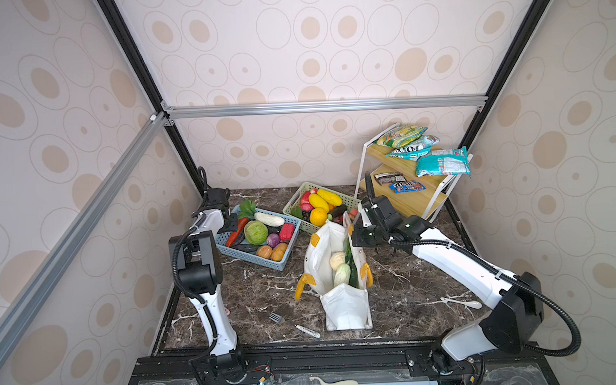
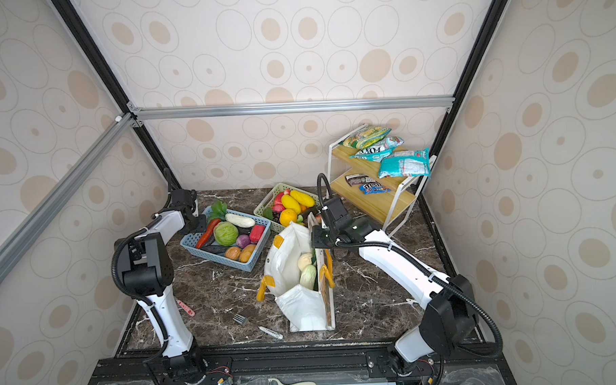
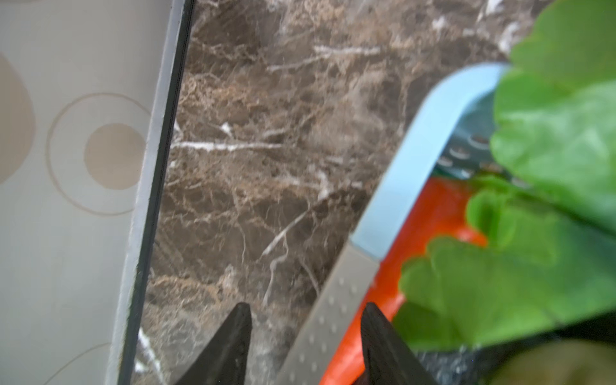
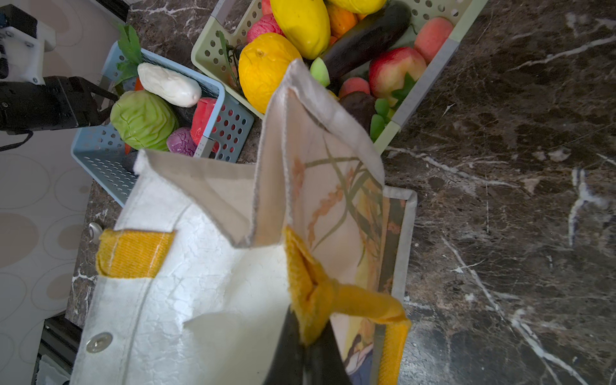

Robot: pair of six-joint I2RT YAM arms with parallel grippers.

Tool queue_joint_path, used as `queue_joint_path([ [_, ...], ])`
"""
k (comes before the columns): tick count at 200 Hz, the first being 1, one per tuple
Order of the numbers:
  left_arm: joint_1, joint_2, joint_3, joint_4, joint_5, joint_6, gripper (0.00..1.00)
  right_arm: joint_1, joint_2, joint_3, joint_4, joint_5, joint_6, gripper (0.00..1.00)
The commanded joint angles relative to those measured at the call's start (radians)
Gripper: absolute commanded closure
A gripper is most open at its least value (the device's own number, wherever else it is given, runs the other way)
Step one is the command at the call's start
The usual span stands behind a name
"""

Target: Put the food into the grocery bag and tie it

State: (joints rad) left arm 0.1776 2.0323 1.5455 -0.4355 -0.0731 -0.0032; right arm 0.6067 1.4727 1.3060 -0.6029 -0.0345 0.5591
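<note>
A yellow handle point(image 4: 320, 293) tops the creased, white, open grocery bag point(image 1: 346, 310).

- Cream wallpaper point(image 1: 329, 41) with beige ovals lined every side.
- A silver aluminium beam point(image 1: 324, 106) crossed the back.
- The surface point(image 1: 261, 297) was dark brown marble, white-veined.
- A white-framed wooden shelf point(image 1: 413, 201) stood back right.
</note>
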Motion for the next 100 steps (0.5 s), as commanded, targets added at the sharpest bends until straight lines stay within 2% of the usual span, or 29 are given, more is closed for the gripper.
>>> queue_joint_path([
  [1, -0.003, -0.086, -0.001, -0.010, -0.004, -0.064, 0.45, 0.006, -0.032, -0.029, 0.017, -0.006, -0.007, 1.00],
  [20, -0.027, -0.164, -0.038, 0.031, 0.019, -0.088, 0.47, 0.005, -0.038, -0.041, 0.030, -0.005, -0.005, 1.00],
  [45, -0.078, -0.221, -0.076, 0.091, 0.039, -0.091, 0.59, 0.006, -0.034, -0.042, 0.035, -0.006, 0.000, 1.00],
  [68, -0.098, -0.172, -0.049, 0.083, 0.017, -0.076, 0.67, 0.006, -0.034, -0.042, 0.031, -0.010, 0.004, 1.00],
  [100, -0.102, -0.083, -0.003, 0.049, -0.042, -0.051, 0.68, 0.006, -0.041, -0.042, 0.029, 0.003, 0.006, 1.00],
])
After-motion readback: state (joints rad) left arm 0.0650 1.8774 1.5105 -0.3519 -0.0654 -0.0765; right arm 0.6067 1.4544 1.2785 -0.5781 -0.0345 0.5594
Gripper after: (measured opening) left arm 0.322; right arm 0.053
